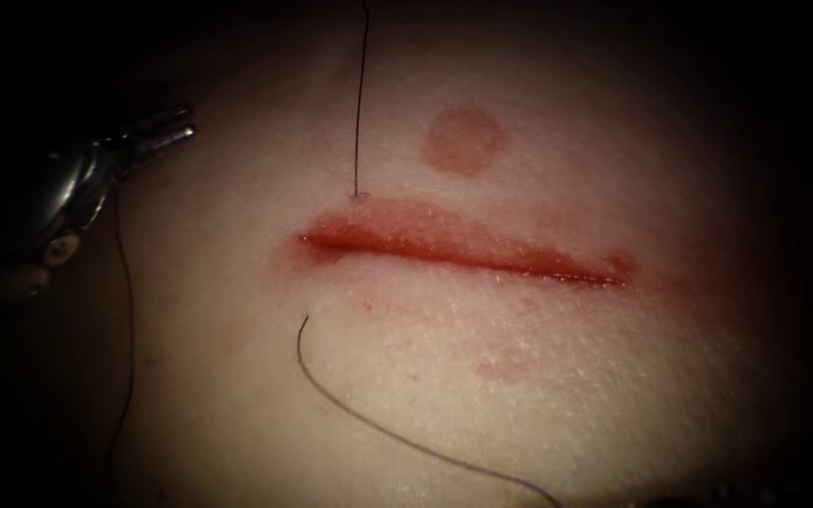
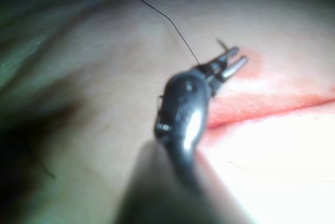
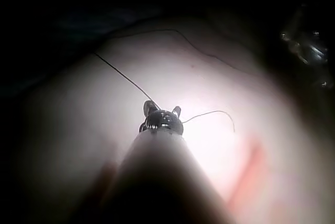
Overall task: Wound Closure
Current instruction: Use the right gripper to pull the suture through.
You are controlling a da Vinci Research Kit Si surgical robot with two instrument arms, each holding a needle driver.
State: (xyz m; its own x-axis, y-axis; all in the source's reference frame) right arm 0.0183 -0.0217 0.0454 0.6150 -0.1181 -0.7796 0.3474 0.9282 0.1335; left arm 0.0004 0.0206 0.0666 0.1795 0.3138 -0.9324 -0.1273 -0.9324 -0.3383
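My left tool (image 1: 167, 132) sits well left of the cut (image 1: 463, 246), jaws slightly parted, holding nothing — thread (image 1: 359, 103) rises beside the cut. My right tool (image 3: 162, 115) — grip unclear.

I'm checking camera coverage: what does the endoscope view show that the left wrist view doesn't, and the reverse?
Endoscope view: the cut from end to end, a round red mark above it, thread entering the tissue above the cut's left end, and thread coming out of the tissue below it.
Left wrist view: the left tool from close, jaws apart, with a thread strand running to their base; whether it is gripped is unclear.
Both: the left tool, the tissue, the cut's left part and thread.
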